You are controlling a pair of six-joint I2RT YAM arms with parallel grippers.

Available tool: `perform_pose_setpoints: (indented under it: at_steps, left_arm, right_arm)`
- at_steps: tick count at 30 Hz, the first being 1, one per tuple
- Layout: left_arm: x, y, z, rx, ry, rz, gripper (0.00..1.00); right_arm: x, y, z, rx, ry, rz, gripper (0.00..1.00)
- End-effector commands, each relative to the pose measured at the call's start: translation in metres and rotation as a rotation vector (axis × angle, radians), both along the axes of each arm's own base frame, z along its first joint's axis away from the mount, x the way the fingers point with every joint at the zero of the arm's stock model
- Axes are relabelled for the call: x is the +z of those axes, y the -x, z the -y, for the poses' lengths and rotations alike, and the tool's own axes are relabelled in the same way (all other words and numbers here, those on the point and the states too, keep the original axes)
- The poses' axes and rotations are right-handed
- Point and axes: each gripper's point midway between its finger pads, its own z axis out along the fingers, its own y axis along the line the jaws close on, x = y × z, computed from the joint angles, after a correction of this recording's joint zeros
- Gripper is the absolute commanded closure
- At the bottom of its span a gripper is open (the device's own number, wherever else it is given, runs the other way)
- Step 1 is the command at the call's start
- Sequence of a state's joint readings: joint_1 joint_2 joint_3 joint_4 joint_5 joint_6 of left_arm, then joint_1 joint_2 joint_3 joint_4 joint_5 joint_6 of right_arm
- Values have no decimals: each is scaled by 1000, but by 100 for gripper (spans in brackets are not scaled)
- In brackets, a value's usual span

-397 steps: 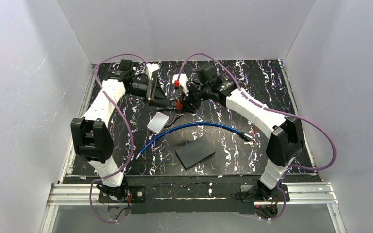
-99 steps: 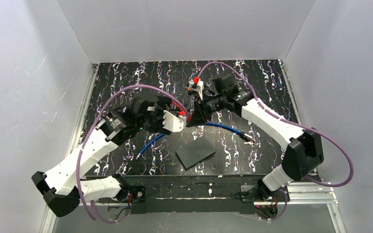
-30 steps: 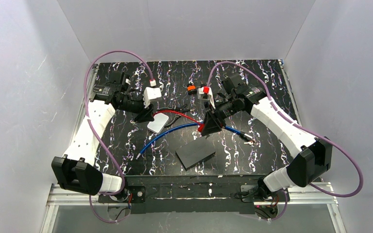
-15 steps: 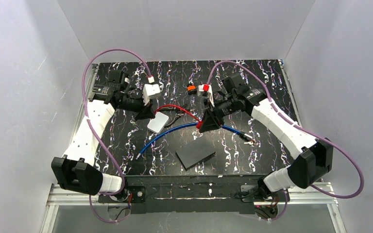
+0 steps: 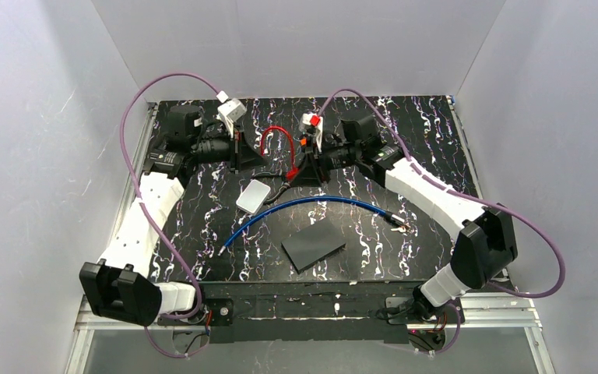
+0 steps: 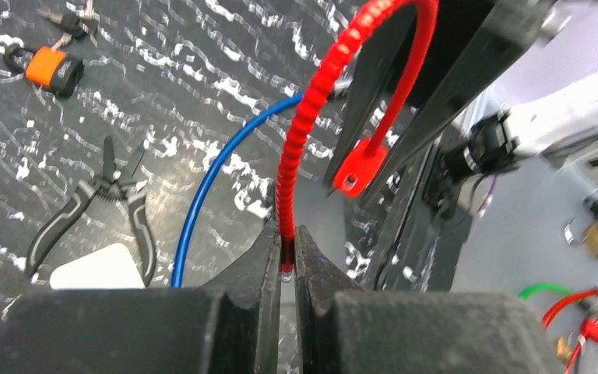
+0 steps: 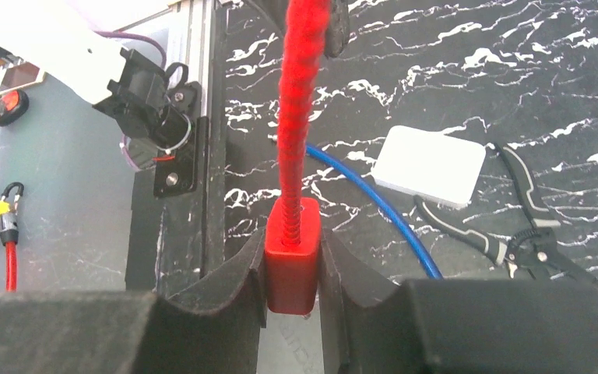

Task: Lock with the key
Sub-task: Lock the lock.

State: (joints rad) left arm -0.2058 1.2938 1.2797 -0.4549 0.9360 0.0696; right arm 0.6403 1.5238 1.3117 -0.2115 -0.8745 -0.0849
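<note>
A black tabletop (image 5: 413,148) veined with white, marble-like streaks fills the base of a plain booth. Pale grey-white panels stand on three sides, a back wall (image 5: 304,47), a left wall (image 5: 39,156) and a right wall (image 5: 561,140), all softly and evenly lit. An aluminium rail (image 5: 510,304) runs along the near edge. Below it lies a dull grey surface (image 5: 319,354), possibly the floor.

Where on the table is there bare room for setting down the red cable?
Free: the near strip between the black card and the right arm; the far right corner behind that arm. Crowded: the middle, around the white case, pliers and blue cable.
</note>
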Motion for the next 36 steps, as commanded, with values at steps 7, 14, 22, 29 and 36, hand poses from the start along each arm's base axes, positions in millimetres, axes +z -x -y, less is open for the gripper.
perform_pose_setpoints:
  at_steps: [7, 14, 22, 29, 36]
  left_arm:
    - [46, 11, 45, -36, 239, -28, 100]
    - [48, 11, 55, -53, 257, -49, 100]
    - [40, 14, 53, -53, 238, -37, 100]
    - [30, 20, 51, -62, 223, -69, 100]
    - [28, 29, 50, -89, 215, -71, 100]
  right_arm:
    - [25, -5, -36, 12, -143, 38, 99]
    - [34, -5, -37, 4, -165, 29, 99]
    - [41, -3, -36, 22, -172, 35, 99]
    - [46, -5, -32, 16, -169, 50, 99]
    - [44, -18, -26, -31, -166, 47, 99]
